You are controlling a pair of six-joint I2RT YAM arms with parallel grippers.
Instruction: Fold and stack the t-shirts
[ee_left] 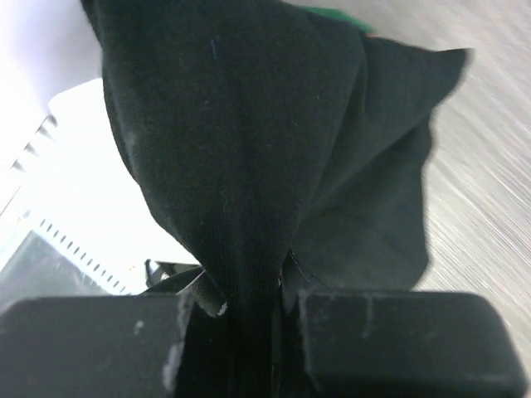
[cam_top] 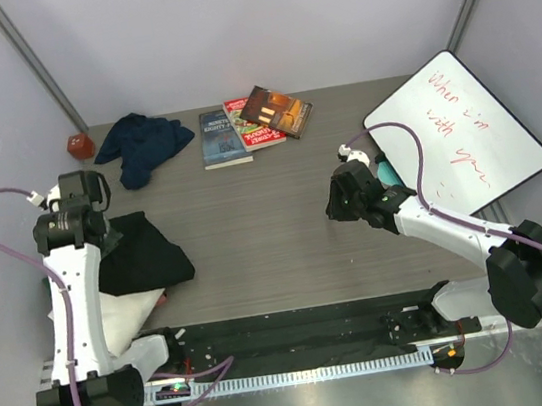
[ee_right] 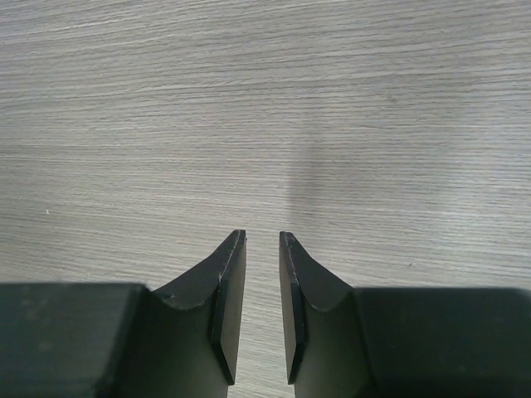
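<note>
The bench (cam_top: 275, 233) is grey with a fine wood grain. On the near left the black t-shirt (cam_top: 147, 256) lies over white cloth (cam_top: 126, 319), with a green cloth edge (ee_left: 336, 16) showing past it, and on the far left are the navy t-shirt (cam_top: 147, 145) and a rust-orange lump (cam_top: 79, 145). The far books are blue-grey (cam_top: 222, 136), red (cam_top: 252, 125) and dark brown with orange (cam_top: 276, 111), and the whiteboard (cam_top: 493, 167) on the right bears red handwriting.

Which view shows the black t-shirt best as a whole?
The top external view: most of the black t-shirt shows, at the left of the table. The left wrist view shows only a fold pinched in the left gripper. The right wrist view shows none of it.
</note>
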